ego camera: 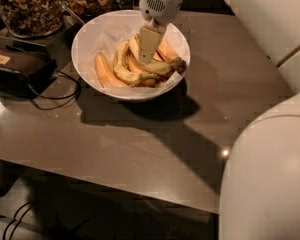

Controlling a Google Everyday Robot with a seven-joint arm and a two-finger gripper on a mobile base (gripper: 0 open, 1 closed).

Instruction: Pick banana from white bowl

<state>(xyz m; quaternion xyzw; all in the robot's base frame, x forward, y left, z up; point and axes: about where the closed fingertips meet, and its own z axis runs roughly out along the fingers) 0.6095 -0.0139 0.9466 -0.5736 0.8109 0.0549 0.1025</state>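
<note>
The white bowl (92,39) stands at the back of the grey table and holds several bananas. The long pale-yellow banana (161,67) curves across the top of the pile, its dark brown stem end pointing to the bowl's right rim. Orange-toned bananas (105,71) lie beside it, and a spotted one lies beneath it. My gripper (148,46) reaches straight down from the top of the view over the bowl. Its tip is over the upper part of the long banana, still above the pile.
Two glass jars of nuts (26,6) (90,1) stand behind the bowl at the back left. A black device (17,69) with cables lies left of the bowl. My white body (270,174) fills the right side. The table's front edge (115,184) runs below.
</note>
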